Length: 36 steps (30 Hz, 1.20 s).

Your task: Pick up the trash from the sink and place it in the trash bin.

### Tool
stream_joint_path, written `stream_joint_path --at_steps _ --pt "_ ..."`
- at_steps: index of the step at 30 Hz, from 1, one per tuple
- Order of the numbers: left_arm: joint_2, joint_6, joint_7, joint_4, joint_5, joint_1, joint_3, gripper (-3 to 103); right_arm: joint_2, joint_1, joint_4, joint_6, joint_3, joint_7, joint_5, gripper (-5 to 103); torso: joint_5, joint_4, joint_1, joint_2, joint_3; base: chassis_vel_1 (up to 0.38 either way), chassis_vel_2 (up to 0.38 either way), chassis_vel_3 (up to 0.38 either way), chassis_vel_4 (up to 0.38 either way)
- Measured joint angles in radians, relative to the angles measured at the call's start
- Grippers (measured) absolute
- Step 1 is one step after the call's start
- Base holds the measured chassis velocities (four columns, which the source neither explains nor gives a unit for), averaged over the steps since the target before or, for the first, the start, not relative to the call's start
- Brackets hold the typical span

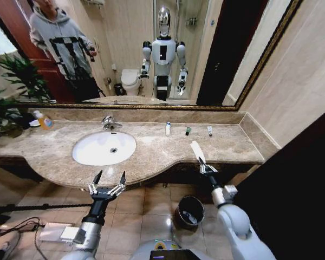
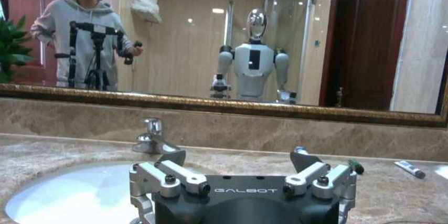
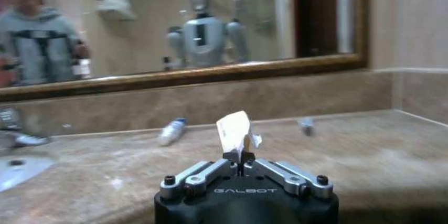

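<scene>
The white oval sink [image 1: 104, 148] sits in the beige marble countertop [image 1: 227, 146]. My right gripper [image 1: 205, 166] [image 3: 238, 157] is shut on a torn white paper-like piece of trash, held upright over the counter's front edge. Along the back wall lie a small white bottle [image 1: 168, 129] [image 3: 171, 129], a dark green piece [image 1: 188, 130] [image 2: 355, 166] and a small white tube [image 1: 209, 130] [image 2: 409, 169]. The round black trash bin [image 1: 190, 210] stands on the floor below, just left of my right arm. My left gripper [image 1: 108, 181] [image 2: 238, 158] hangs open in front of the sink, holding nothing.
A chrome faucet [image 1: 110, 123] [image 2: 150, 137] stands behind the basin. An orange soap bottle [image 1: 44, 120] and a green plant [image 1: 11, 92] are at the counter's left end. A gold-framed mirror [image 1: 151, 54] covers the wall. Cables [image 1: 21, 225] lie on the tiled floor at left.
</scene>
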<state>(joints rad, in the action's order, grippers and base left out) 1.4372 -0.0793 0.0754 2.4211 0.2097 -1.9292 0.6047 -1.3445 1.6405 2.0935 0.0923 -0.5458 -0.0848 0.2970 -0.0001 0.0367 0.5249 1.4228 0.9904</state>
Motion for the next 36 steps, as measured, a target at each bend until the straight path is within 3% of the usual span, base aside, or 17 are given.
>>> stream_joint_path --at_steps 5,10,14,15,18,26,36 --pt "0.000 0.000 0.000 0.000 0.000 0.000 0.000 100 -0.056 0.132 -0.001 0.087 -0.037 -0.017 -0.007 0 0.0000 0.0000 0.000 0.000 0.000 0.000 0.000 0.000 0.000" --pt "0.000 0.000 0.000 0.000 0.000 0.000 0.000 100 -0.060 0.201 -0.022 0.140 -0.078 0.010 -0.010 0 0.0000 0.0000 0.000 0.000 0.000 0.000 0.000 0.000 0.000" --pt "0.000 0.000 0.000 0.000 0.000 0.000 0.000 100 -0.050 0.270 -0.078 0.252 -0.095 0.042 -0.029 0 0.0000 0.0001 0.000 0.000 0.000 0.000 0.000 0.000 0.000" --pt "0.000 0.000 0.000 0.000 0.000 0.000 0.000 100 -0.050 0.270 -0.078 0.252 -0.095 0.042 -0.029 0 0.0000 0.0001 0.000 0.000 0.000 0.000 0.000 0.000 0.000" --pt "0.000 0.000 0.000 0.000 0.000 0.000 0.000 100 -0.056 0.278 -0.155 0.320 -0.081 0.053 -0.096 0 0.0002 0.0000 0.000 0.000 0.000 0.000 0.000 0.000 0.000" --pt "0.000 0.000 0.000 0.000 0.000 0.000 0.000 100 -0.072 0.207 -0.321 0.274 -0.035 0.116 -0.194 0 0.0001 0.0001 0.000 0.000 0.000 0.000 0.000 0.000 0.000" --pt "0.000 0.000 0.000 0.000 0.000 0.000 0.000 100 -0.068 -0.018 -0.630 0.135 0.003 0.167 -0.254 0 0.0001 0.0002 0.000 0.000 0.000 0.000 0.000 0.000 0.000"
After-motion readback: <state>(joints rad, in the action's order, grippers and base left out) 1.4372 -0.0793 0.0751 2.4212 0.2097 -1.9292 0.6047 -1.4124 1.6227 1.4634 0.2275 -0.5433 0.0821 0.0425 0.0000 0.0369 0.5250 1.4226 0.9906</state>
